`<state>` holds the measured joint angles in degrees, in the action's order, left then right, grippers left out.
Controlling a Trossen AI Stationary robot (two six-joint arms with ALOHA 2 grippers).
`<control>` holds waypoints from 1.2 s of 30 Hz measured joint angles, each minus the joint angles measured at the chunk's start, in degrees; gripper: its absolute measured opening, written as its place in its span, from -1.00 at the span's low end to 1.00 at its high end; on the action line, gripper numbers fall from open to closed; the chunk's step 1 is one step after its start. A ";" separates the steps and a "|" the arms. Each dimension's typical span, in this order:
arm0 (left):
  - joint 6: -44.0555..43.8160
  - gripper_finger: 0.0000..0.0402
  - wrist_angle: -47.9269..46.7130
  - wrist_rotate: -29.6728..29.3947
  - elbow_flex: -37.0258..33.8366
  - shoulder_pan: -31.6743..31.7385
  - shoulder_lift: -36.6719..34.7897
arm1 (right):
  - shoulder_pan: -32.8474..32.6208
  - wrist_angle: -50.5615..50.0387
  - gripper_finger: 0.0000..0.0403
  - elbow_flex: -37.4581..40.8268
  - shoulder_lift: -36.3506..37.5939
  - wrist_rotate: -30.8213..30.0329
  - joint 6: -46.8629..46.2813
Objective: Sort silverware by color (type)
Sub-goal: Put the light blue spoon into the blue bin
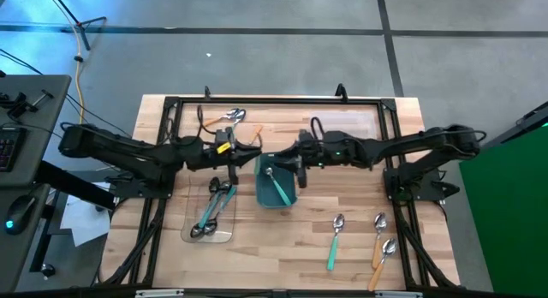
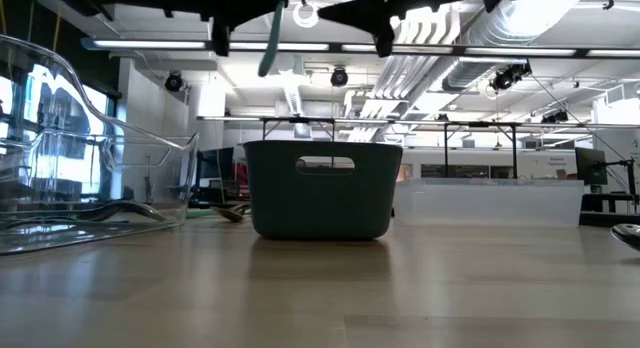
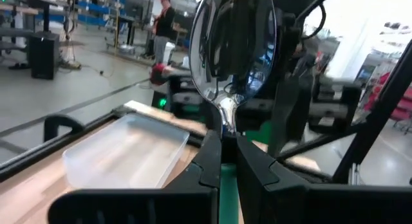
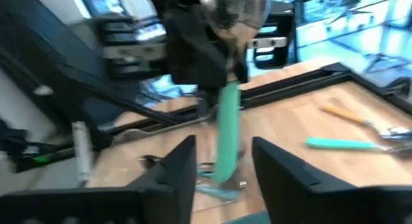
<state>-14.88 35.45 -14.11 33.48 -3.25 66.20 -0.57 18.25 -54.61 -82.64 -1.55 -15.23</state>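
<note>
My low view cuts both arms off at twelve o'clock. The teal spoon [image 4: 226, 130] ahead of my right fingers [image 4: 177, 166] is smeared. My high view shows the spoons in the clear tray [image 1: 224, 235].

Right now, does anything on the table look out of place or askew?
One teal spoon lies slanted inside the teal bin, apart from the spoons in the clear tray. A second teal-handled spoon is off the table, bowl up, in the shut left gripper.

Spoon [image 3: 235, 50] bowl glossy metal; table [image 1: 342, 247] matt wood; tray [image 3: 122, 153] clear plastic.
</note>
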 joint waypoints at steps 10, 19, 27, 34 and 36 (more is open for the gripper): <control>0.00 -0.96 12.13 0.06 0.85 0.28 6.42 | 0.02 -1.37 -0.11 -4.48 -3.55 -0.96 3.24; -0.74 -0.96 18.53 7.96 0.85 1.53 9.53 | 0.01 -0.06 -0.22 -4.46 -3.93 -0.71 1.16; -2.02 -0.95 18.46 9.18 0.85 2.51 9.92 | -0.25 0.02 -0.29 -4.40 -3.97 2.41 2.21; -1.96 -0.95 18.46 9.38 0.85 2.49 9.92 | -0.26 -0.04 -0.79 -4.40 -3.97 2.68 2.15; -1.94 -0.95 18.46 9.42 0.85 2.49 9.92 | -0.27 -0.06 -0.86 -4.40 -3.95 2.66 2.10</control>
<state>-16.82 53.91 -4.69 34.33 -0.75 76.12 -0.84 18.20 -59.00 -86.59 1.10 -13.13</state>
